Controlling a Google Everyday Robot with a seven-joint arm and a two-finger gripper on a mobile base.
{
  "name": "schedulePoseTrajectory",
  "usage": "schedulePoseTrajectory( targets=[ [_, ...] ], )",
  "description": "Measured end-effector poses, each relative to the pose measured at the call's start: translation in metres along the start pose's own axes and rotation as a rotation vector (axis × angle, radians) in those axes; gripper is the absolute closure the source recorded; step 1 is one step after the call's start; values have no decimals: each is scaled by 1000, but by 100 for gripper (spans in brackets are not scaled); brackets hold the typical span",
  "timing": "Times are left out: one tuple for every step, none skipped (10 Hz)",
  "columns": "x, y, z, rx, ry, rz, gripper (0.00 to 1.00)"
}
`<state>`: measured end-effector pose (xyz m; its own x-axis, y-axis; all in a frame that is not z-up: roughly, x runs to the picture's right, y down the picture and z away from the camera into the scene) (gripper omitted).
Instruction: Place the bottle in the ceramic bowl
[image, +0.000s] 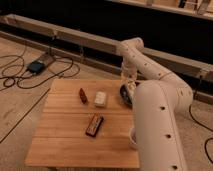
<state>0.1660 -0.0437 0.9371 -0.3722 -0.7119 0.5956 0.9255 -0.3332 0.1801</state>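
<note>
My gripper (129, 84) hangs at the table's far right edge, just above the dark ceramic bowl (122, 95). It is shut on the small white bottle (131, 88), which hangs over the bowl. Only the left part of the bowl shows. The rest is hidden behind my white arm (155, 115), which rises from the lower right and bends back down to the gripper.
On the wooden table (65, 135) lie a small red-brown object (82, 95), a white block (101, 99) and a flat dark bar (94, 125). A white cup (132, 138) peeks out from behind my arm. Cables and a dark box (36, 66) lie on the floor at left.
</note>
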Motion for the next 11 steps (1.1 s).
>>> schedulePoseTrajectory(
  targets=[
    [5,3,4,-2,13,-26,100],
    [9,5,8,-2,27,-53,100],
    [13,6,13,-2,41,-87,95],
    [13,6,18,0,49,-116,83],
    [11,7,22,3,53,-130,73],
    [8,8,25,6,56,-141,63],
    [6,10,27,9,61,-148,51],
    [5,10,27,10,67,-150,43],
    [4,12,26,12,78,-151,33],
    [4,13,25,16,93,-151,24],
    [4,13,24,20,104,-153,20]
  ],
)
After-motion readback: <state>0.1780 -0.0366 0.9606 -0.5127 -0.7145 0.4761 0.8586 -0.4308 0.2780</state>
